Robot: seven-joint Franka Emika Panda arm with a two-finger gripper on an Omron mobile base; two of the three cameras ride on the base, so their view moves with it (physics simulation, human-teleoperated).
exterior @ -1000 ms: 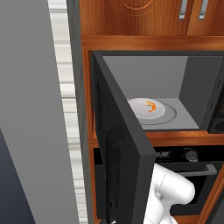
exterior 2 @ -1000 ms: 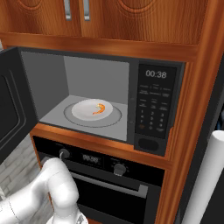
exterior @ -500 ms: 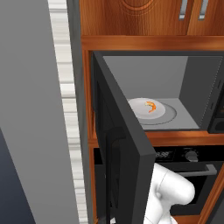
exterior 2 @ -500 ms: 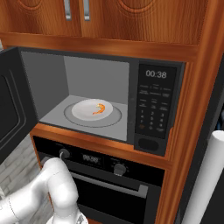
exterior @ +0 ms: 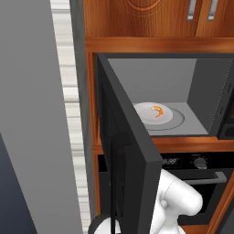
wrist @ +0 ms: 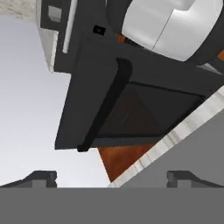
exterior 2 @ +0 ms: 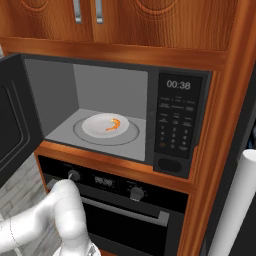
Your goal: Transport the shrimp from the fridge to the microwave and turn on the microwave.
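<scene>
The shrimp [exterior 2: 113, 125] lay on the white plate [exterior 2: 95, 128] inside the microwave [exterior 2: 180, 123], on the turntable, door [exterior: 122, 151] swung wide open. My fingers [wrist: 112, 177] stood spread wide, holding nothing, down low below that door, its dark handle [wrist: 105, 105] looming above them. The keypad [exterior 2: 175, 133] sat right of the cavity, the oven [exterior 2: 120, 200] beneath.

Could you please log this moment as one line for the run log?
shrimp: on microwave turntable | microwave door: open | gripper: open, empty, below door
</scene>
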